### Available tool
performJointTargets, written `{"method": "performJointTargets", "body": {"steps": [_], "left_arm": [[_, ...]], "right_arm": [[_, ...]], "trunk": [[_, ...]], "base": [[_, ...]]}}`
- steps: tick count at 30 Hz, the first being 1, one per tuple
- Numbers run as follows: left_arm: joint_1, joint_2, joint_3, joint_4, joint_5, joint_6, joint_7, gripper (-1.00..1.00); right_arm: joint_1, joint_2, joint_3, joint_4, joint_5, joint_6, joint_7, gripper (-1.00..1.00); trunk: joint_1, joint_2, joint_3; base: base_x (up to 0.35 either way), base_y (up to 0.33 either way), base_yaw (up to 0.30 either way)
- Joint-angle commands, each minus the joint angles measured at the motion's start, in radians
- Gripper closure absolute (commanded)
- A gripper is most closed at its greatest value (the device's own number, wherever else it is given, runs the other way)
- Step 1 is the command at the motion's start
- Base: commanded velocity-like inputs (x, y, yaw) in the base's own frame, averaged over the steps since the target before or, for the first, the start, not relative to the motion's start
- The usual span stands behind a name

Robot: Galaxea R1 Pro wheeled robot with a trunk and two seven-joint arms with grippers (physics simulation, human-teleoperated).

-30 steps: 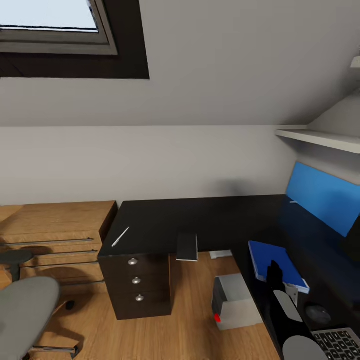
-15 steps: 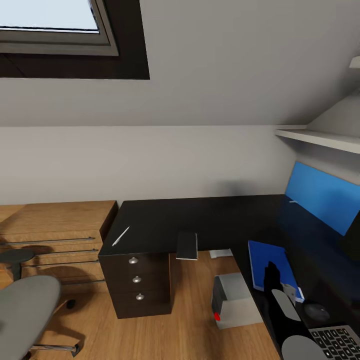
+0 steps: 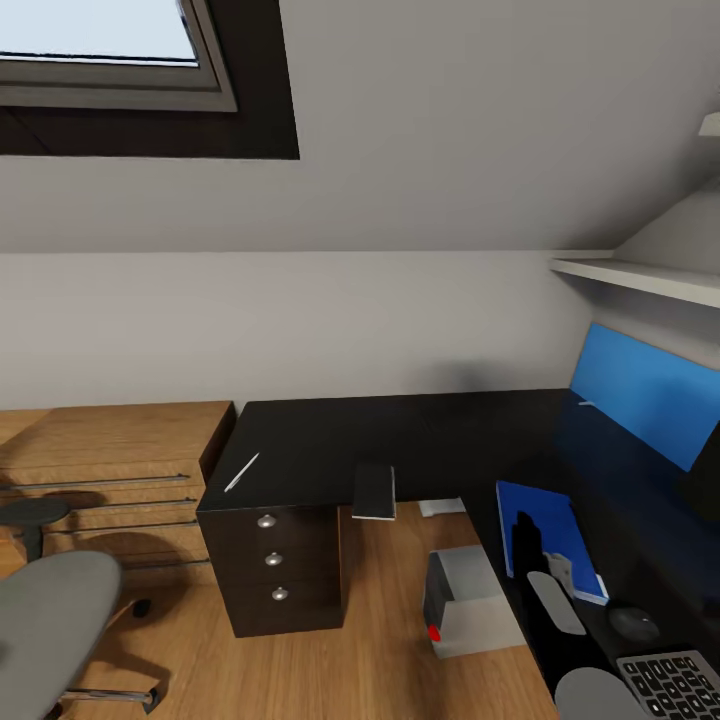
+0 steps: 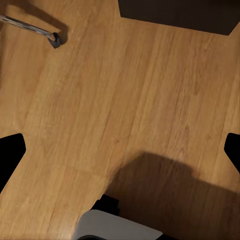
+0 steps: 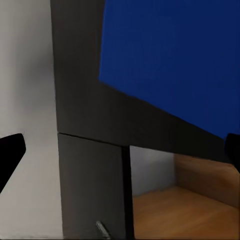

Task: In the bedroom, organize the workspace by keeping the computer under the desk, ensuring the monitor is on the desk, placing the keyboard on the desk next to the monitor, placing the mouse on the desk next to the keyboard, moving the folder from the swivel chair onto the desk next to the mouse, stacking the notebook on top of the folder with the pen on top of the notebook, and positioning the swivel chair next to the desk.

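Head view: the folder (image 3: 547,540) lies flat on the desk (image 3: 420,440); the notebook (image 3: 375,491) lies away to its left, long axis front-to-back; the right gripper (image 3: 527,540), nearer, hovers over the folder. Right wrist view: fingers spread, empty. Left wrist view: fingertips (image 4: 10,152) apart above floor.

Sloped grey wall (image 3: 450,130) with skylight (image 3: 100,45), light-wood floor (image 3: 330,670), wooden cabinet (image 3: 110,470).

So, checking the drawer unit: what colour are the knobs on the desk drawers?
Silver, three knobs down the black desk's drawer front; clearest in the head view.
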Motion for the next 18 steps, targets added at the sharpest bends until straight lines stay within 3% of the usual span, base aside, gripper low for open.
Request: {"method": "performJointTargets", "body": {"steps": [1, 10, 18], "left_arm": [[-0.001, 0.002, -0.008, -0.001, 0.01, -0.005, 0.007, -1.0], [-0.001, 0.001, -0.008, -0.001, 0.01, -0.005, 0.007, -1.0], [-0.001, 0.001, -0.008, -0.001, 0.01, -0.005, 0.007, -1.0]], "right_arm": [[-0.001, 0.001, 0.002, -0.002, -0.01, -0.003, -0.002, -1.0], [0.0, 0.001, 0.022, -0.002, -0.009, -0.002, -0.002, -1.0], [0.0, -0.001, 0.241, 0.003, -0.006, -0.002, -0.003, -1.0]], "trunk": [[0.0, -0.001, -0.001], [0.0, -0.001, -0.001], [0.0, -0.001, -0.001]], "base": [[0.0, 0.0, 0.0], [0.0, 0.0, 0.0], [0.0, 0.0, 0.0]]}}
